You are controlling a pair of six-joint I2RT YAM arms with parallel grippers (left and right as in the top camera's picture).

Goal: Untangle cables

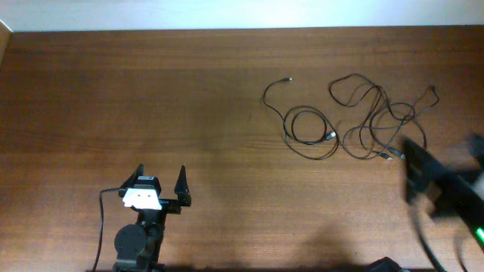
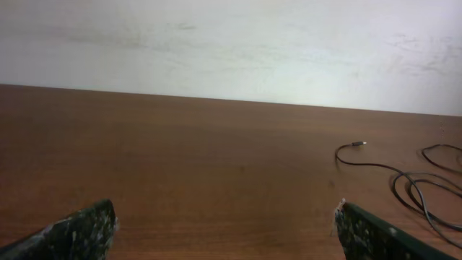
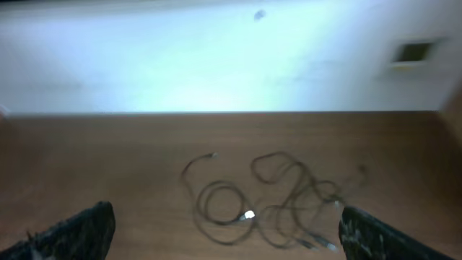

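Cables, thin, black, flexible, with small plug ends (image 1: 376,121): one loose tangle lying flat on the brown wooden surface (image 1: 113,91), toward 2 o'clock of the overhead view. The long axis of the heap runs 9-to-3, with a neat coil at its 9 o'clock end and looser loops toward 3.

Right claw (image 3: 231,242): spread fully, holding nothing. The tangle (image 3: 274,195) sits dead ahead at 12 o'clock, near. This arm is blurred overhead, but it is judged the nearer and better placed to reach.

Left claw (image 1: 159,172): spread fully, holding nothing. The cables are well apart from it, at 2 o'clock.

Brands, labels, writing: none legible in any view.
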